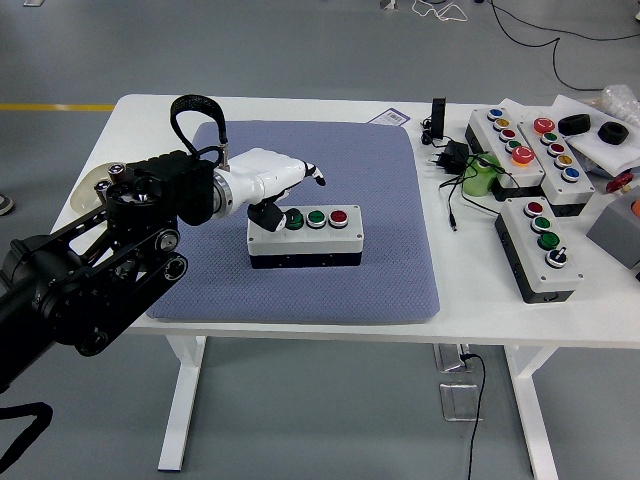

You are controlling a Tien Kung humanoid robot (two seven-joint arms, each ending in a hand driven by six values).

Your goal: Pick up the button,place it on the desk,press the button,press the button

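In the head view, the grey rectangular button box with a black base (304,237) sat on the blue-grey textured mat (300,290) that covered the middle of the white table (130,115), roughly midway between the near and far edges. Its top carried a row of controls: a black knob at the left end, hidden under the hand, then a green button (294,219), a second green button (316,216) and a red button (338,216).

The left hand (268,185), white with dark fingertips, came in from the left edge and hung over the box's left end. Its fingers were mostly curled in, holding nothing, with the dark thumb (270,215) angled down at the knob end; contact could not be confirmed. The right hand was out of view.

Several similar button boxes (540,245) and a tangle of black cables (450,160) crowded the far right corner.

The risk appeared to be aim: the buttons were closely spaced, so a slightly offset press might hit the knob or the wrong cap. A slanted push could also slide the unclamped box across the mat.
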